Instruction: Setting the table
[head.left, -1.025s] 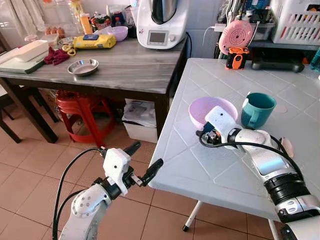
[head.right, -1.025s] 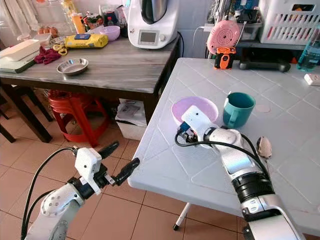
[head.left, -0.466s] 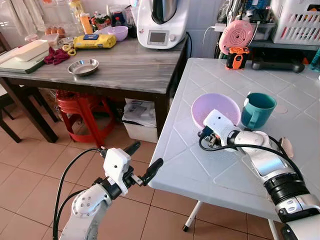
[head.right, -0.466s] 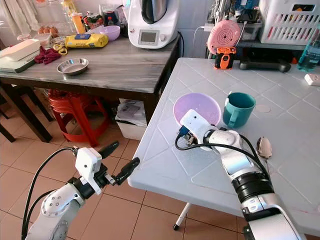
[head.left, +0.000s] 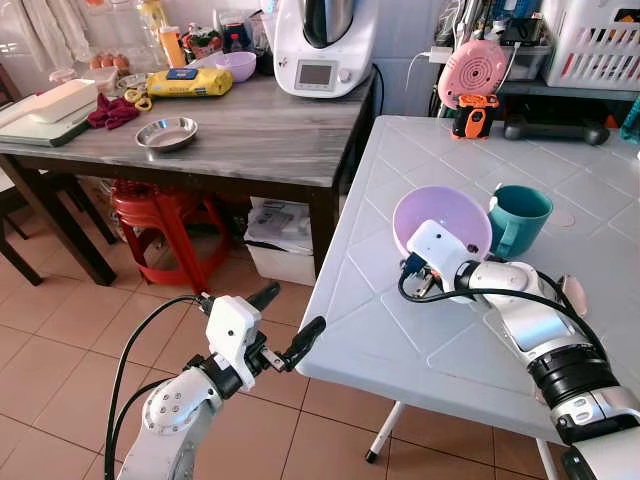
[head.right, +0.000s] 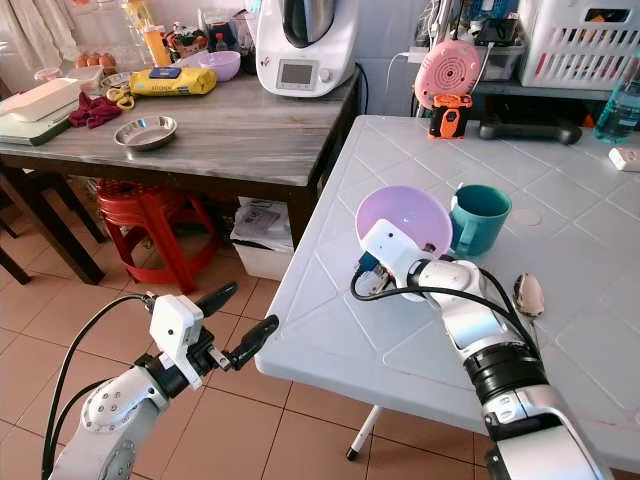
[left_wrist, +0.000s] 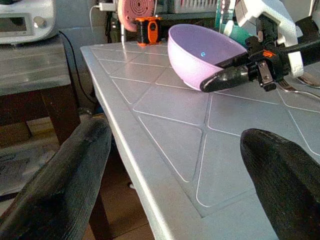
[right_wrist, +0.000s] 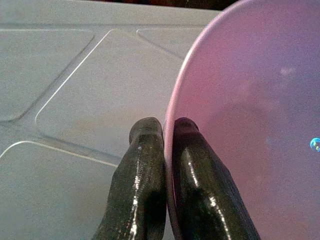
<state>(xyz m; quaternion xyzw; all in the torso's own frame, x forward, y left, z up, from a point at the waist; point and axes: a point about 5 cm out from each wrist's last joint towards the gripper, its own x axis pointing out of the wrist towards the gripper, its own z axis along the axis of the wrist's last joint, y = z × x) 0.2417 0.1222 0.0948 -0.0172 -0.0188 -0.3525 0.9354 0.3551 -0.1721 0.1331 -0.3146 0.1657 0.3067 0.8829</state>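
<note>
A pale purple bowl (head.left: 445, 212) is tilted on edge on the white tiled table (head.left: 420, 330), its opening facing the near-left. My right gripper (right_wrist: 167, 127) is shut on the bowl's rim, one finger inside and one outside. A teal mug (head.left: 518, 218) stands upright right behind the bowl; whether they touch I cannot tell. A spoon (head.left: 575, 295) lies on the table to the right of my right forearm. My left gripper (head.left: 297, 308) hangs open and empty over the floor, just off the table's near-left edge.
To the left stands a dark wooden table (head.left: 250, 140) with a steel dish (head.left: 167, 133) and a white kitchen machine (head.left: 322, 45). A red stool (head.left: 160, 215) sits beneath it. A pink device (head.left: 473, 68) and an orange gadget (head.left: 474, 115) occupy the white table's far end.
The right gripper has tipped the purple bowl onto its edge. The left arm has stayed still.
</note>
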